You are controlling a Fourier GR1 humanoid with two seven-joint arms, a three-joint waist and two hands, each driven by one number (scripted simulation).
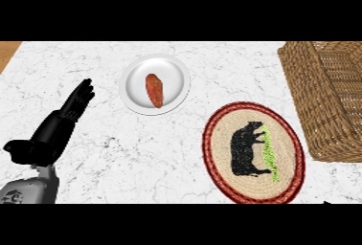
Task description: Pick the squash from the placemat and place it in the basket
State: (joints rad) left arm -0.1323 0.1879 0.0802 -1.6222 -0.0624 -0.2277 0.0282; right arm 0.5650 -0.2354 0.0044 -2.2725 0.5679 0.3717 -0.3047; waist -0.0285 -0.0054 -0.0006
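Note:
The round woven placemat (220, 143) with a red rim lies at the lower right, printed with a black cow and a green strip. I see no squash on it, nor anywhere else in this view. The wicker basket (311, 91) stands at the right edge; its inside shows nothing. My left hand (71, 109) is at the left, open with fingers straight and pointing away, left of the plate and apart from it. My right hand does not show.
A white plate (134, 93) lies at the upper middle with an oblong orange-red vegetable (154, 89) on it. The marble counter (141, 162) spreads between hand, plate and placemat. A strip of wood (7, 50) shows at the far left corner.

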